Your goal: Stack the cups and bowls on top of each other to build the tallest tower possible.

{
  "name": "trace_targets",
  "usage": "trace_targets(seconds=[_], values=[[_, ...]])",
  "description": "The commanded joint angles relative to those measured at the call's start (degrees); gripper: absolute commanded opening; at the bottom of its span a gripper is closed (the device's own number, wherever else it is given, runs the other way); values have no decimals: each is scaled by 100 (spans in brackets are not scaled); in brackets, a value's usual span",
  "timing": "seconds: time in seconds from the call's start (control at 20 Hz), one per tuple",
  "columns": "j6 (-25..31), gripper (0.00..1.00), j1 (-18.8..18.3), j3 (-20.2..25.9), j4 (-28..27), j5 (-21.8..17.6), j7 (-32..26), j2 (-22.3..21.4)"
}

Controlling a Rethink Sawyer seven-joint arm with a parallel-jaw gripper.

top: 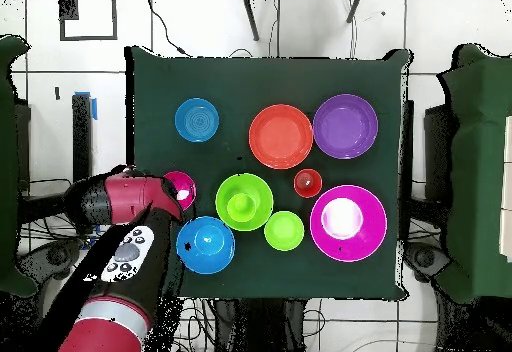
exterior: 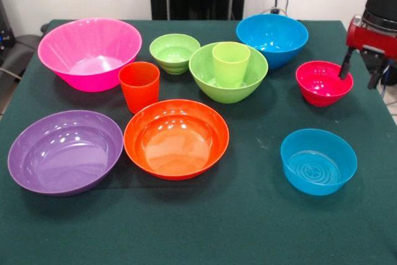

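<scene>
One small red bowl (exterior: 324, 82) under the end effector (exterior: 358, 69), fingers spread over its rim, unclamped. Likely light, glossy, slippery; pinch the rim wall.

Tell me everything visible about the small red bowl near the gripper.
The small red bowl is glossy plastic, round, upright and empty, standing on the green tablecloth near the table's edge, apart from the other bowls. The gripper is open, with one finger reaching inside the rim and the other finger outside, straddling the wall. Actual contact cannot be told.
</scene>
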Motion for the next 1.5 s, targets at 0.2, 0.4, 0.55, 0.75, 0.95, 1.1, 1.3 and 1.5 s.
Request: trace_targets(seconds=[0.2, 0.4, 0.55, 0.75, 0.95, 1.1, 1.3, 1.5], values=[[-346, 100, 326, -278, 100, 142, 1321, 500], [-424, 100, 412, -433, 65, 173, 1362, 616], [-515, 100, 389, -431, 22, 190, 1317, 675], [-588, 100, 369, -400, -22, 228, 1272, 718], [-632, 100, 324, -325, -28, 256, 1197, 711], [-692, 100, 257, -200, -17, 273, 1117, 673], [-614, 100, 279, -174, -19, 341, 1110, 643], [-578, 100, 222, -46, 83, 359, 1017, 523]])
